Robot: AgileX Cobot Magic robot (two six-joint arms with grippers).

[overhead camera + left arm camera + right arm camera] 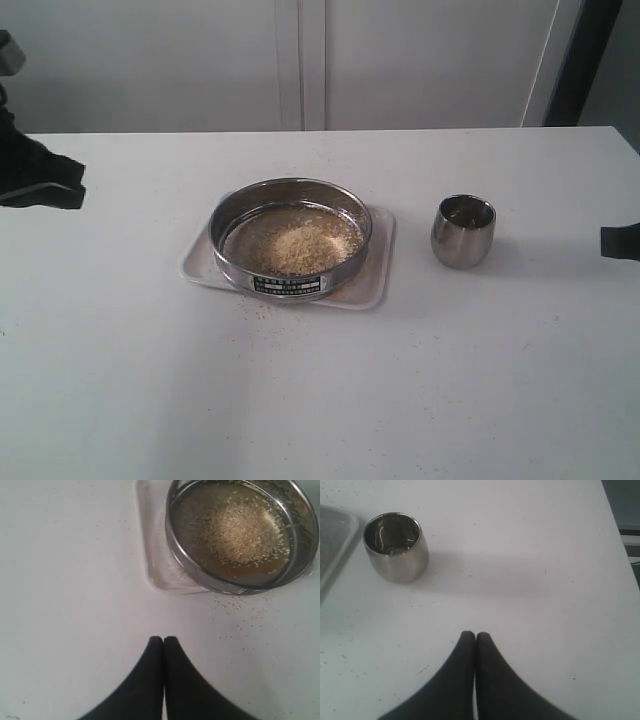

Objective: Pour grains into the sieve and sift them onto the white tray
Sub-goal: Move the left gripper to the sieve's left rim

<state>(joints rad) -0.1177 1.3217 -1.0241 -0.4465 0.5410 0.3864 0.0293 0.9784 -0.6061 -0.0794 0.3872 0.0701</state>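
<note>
The steel sieve (290,238) (242,535) rests on the white tray (375,272) (152,555) in the middle of the table. Golden and pale grains (298,242) (242,530) lie heaped on its mesh. A small steel cup (463,231) (396,547) stands upright to the right of the tray, almost empty. My left gripper (163,639) is shut on nothing, hovering over bare table well short of the sieve. My right gripper (474,634) is shut as well, holding nothing, some way from the cup. In the exterior view only dark arm parts show at the left (35,170) and right (620,242) edges.
Stray grains (240,610) are scattered on the white table beside the tray. The table's far edge meets a pale wall. In the right wrist view the table's side edge (620,530) shows, with dark floor beyond.
</note>
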